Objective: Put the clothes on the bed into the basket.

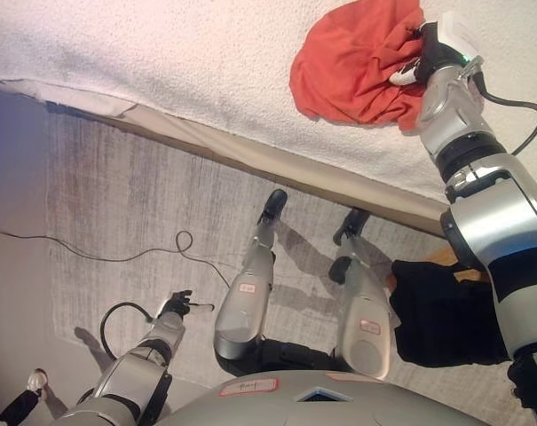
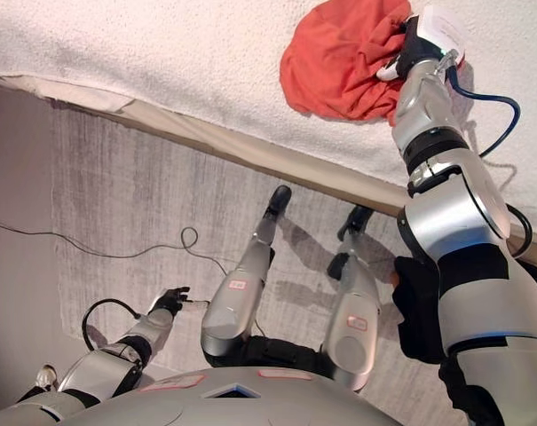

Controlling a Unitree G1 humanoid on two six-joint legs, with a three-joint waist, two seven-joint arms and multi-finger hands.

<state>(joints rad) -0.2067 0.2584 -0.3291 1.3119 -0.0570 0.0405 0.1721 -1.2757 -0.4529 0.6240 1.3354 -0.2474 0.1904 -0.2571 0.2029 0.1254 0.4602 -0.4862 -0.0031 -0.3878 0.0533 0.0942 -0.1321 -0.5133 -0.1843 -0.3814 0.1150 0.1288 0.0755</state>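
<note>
A crumpled orange-red garment (image 1: 352, 62) lies on the white bed (image 1: 161, 53) at the top right. My right hand (image 1: 425, 55) reaches over the bed and rests on the garment's right side, its fingers curled into the folds of the cloth; it also shows in the right eye view (image 2: 408, 49). My left hand (image 1: 175, 304) hangs low over the floor at the lower left, fingers relaxed and empty. A dark basket-like thing (image 1: 441, 311) with an orange-brown rim stands on the floor at the right, partly hidden by my right arm.
The bed's beige lower edge (image 1: 250, 160) runs slantwise across the view. A grey rug (image 1: 117, 204) covers the floor between the bed and me.
</note>
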